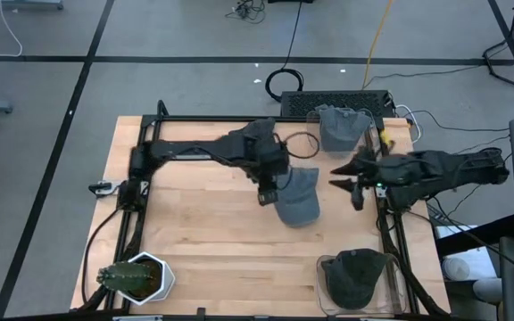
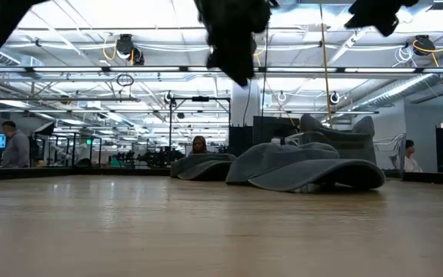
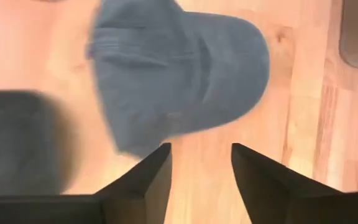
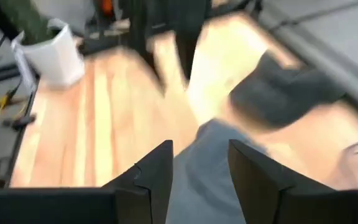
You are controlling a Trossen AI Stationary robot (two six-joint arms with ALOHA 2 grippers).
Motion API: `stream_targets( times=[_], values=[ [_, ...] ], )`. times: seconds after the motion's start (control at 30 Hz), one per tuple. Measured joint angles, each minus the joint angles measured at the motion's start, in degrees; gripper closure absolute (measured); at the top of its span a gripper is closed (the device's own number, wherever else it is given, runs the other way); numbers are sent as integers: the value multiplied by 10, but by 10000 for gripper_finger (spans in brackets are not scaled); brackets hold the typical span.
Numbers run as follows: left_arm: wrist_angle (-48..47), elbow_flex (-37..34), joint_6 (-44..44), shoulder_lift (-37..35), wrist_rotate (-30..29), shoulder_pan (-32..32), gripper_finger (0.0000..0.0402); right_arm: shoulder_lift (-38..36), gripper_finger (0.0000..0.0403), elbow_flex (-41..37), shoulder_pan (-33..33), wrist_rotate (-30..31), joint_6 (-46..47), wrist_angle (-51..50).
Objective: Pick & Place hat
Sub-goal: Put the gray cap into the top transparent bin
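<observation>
My left gripper (image 1: 267, 193) hangs above the table (image 1: 203, 241) with its fingers apart and empty; the blue-grey cap (image 1: 298, 196) lies flat just beside and below it. My right gripper (image 1: 351, 181), also parted, hovers past the cap's other side.

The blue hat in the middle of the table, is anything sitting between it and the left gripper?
Nothing visible does. The left gripper hangs open just above the blue hat, with only bare table showing between its fingers and the hat. The right gripper is off to the hat's side, not over it.
</observation>
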Motion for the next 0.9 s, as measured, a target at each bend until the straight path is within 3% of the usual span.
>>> stream_targets(
  times=[0.17,0.27,0.37,0.6,0.73,0.9],
  values=[
    [-30,-3,-23,-89,-62,-19,286,77,262,1,-67,-117,3,42],
    [-30,-14,-22,-137,-68,-30,317,145,262,1,-113,-211,23,76],
    [-27,-31,-23,-189,-71,-36,341,221,262,14,-143,-263,26,89],
    [-7,-134,-63,-317,-71,-53,385,384,253,101,-158,-262,-73,56],
    [76,-216,-94,-392,-72,-74,397,443,230,123,-160,-262,-153,-15],
    [187,-304,-136,-455,-85,-100,382,479,204,123,-166,-237,-176,-34]
  ],
)
